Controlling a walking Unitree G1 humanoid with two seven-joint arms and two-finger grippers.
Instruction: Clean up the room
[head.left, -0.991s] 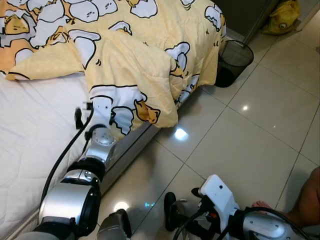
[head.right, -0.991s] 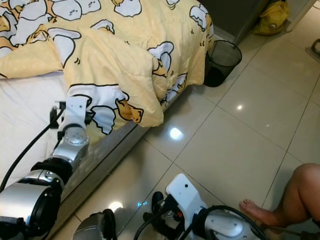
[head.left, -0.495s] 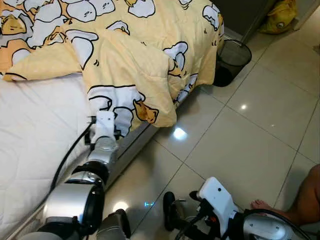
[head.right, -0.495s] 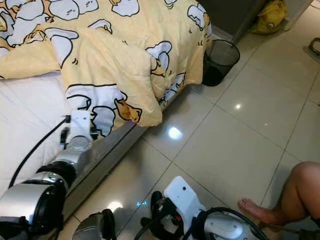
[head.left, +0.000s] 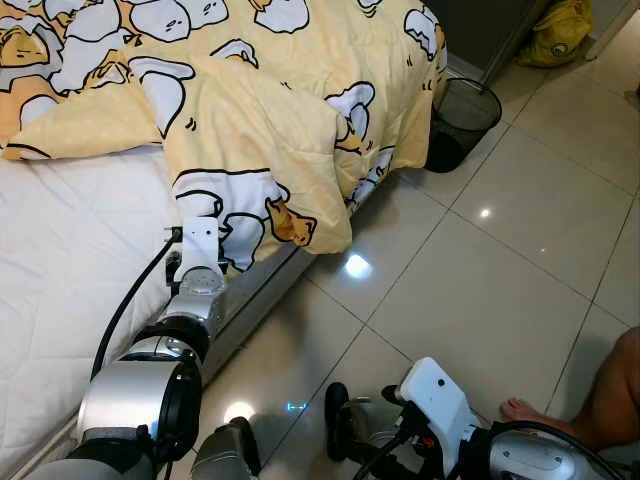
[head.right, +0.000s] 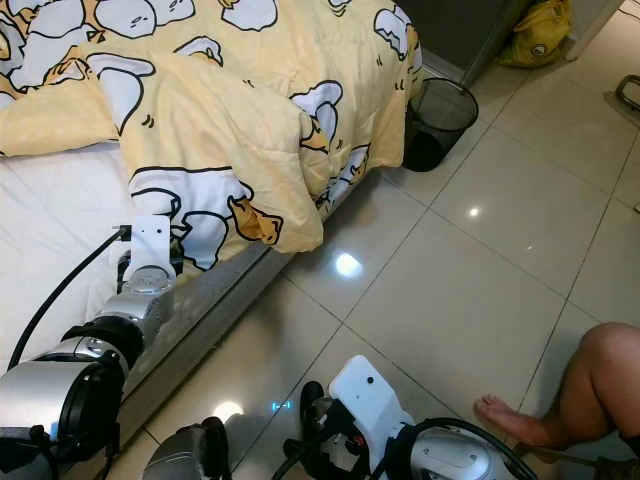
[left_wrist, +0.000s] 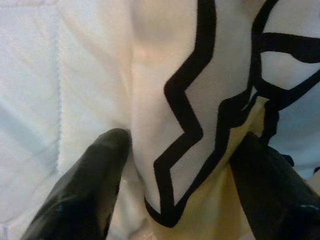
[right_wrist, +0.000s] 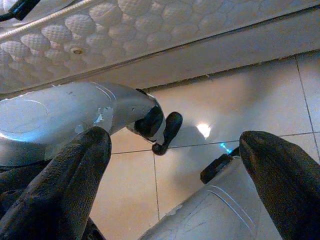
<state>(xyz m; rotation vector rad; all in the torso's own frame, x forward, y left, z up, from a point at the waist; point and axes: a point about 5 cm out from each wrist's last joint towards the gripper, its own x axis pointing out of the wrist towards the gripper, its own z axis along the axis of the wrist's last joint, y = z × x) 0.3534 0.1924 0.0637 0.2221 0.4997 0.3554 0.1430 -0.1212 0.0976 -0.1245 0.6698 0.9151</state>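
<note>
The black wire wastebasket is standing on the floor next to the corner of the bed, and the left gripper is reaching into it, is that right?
Not quite. The black wire wastebasket does stand on the floor by the bed's corner, but the left gripper is at the yellow duvet's edge on the mattress, as the left wrist view shows.

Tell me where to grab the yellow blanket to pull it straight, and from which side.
Grip the blanket at its loose lower edge on the mattress, where the black-outlined white patch ends. The left gripper is there, fingers open either side of that hem. Come in low along the sheet from the bedside: the edge lies flat and thin there, while the folded bulk further up looks too thick to pinch.
</note>
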